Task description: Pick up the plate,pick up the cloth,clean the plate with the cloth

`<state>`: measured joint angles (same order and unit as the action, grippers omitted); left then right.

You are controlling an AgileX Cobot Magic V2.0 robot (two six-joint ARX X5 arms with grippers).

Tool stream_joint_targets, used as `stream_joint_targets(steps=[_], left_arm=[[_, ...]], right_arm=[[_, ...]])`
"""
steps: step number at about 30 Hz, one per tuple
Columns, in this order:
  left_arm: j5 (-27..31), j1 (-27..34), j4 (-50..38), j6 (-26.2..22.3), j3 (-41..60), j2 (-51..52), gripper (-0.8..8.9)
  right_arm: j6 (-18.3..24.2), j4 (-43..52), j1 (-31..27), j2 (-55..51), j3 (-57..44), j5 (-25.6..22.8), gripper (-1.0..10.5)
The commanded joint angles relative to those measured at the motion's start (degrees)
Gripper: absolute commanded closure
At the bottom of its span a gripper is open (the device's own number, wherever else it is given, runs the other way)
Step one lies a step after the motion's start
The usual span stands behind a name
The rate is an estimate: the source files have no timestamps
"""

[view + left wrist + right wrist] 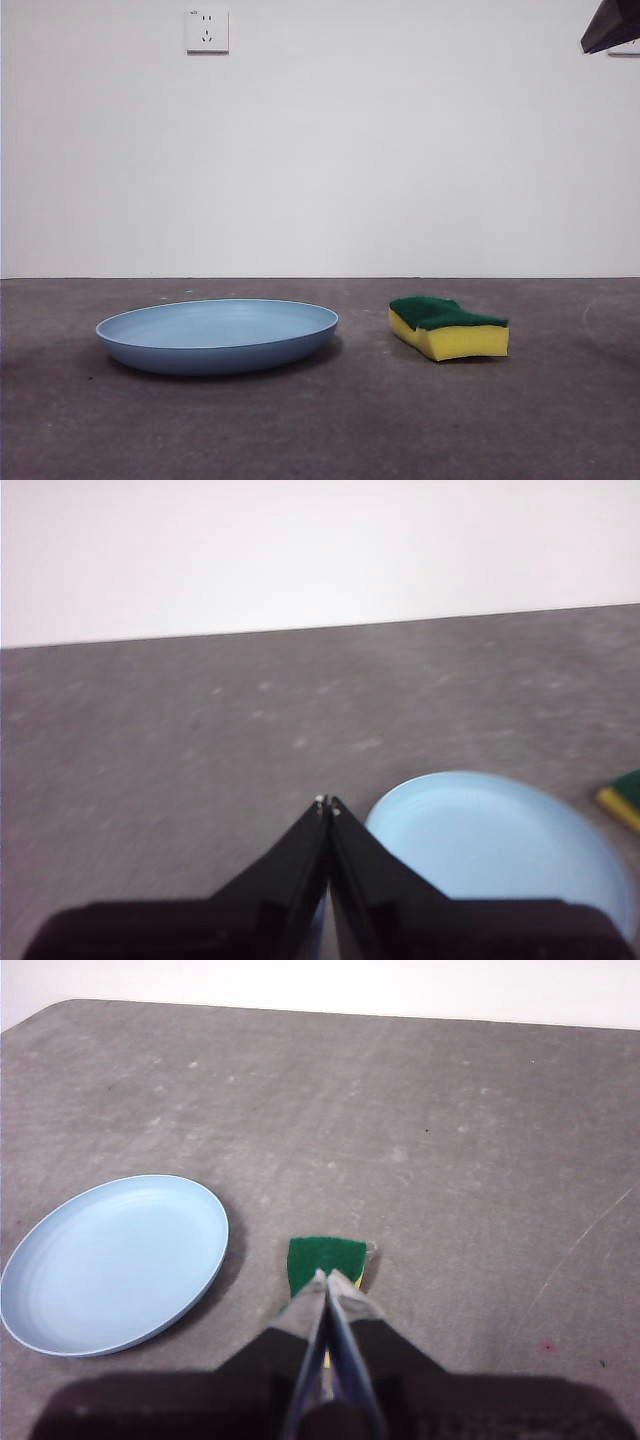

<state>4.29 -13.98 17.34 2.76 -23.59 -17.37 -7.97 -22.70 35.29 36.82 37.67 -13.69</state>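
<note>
Desk is carrying everything: dark grey, matte, slightly speckled, running back to a plain white wall with two socket plates high up.

Plate is sitting flat, rim up, toward the desk's left side in the front view, nothing on it. Probably laid out that way so a jaw can get under the rim.

Cloth is really a sponge, lying green side up just beside the plate on its right, apart from it, not touching.

Left gripper is hovering short of the plate and off to its left, jaws pressed together, gripping nothing.

Right gripper is hanging high in the front view's top right corner, jaws likewise closed and empty.

Neither pick is started yet; both arms look held up away from their own targets.
</note>
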Motion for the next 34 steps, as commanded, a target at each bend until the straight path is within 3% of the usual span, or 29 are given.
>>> stream_joint_targets(steps=[1, 7, 15, 34], left_arm=[[-0.31, 2.86, -2.32, -0.90, 4.35, 2.47, 8.16], [-0.28, 6.91, -7.96, -0.55, 13.97, 9.62, 8.16], [-0.35, 9.99, -8.94, 1.84, 21.97, 16.00, 8.16], [-1.62, 10.34, -6.34, 2.03, 23.15, 17.27, 8.16]], right_arm=[[-0.55, 0.33, 0.02, -0.09, -0.24, -0.17, 9.5], [-0.55, 0.33, 0.02, -0.11, -0.24, -0.17, 9.5], [-0.55, 0.33, 0.02, -0.09, -0.24, -0.17, 9.5], [-0.55, 0.33, 0.02, -0.09, -0.24, -0.17, 9.5]])
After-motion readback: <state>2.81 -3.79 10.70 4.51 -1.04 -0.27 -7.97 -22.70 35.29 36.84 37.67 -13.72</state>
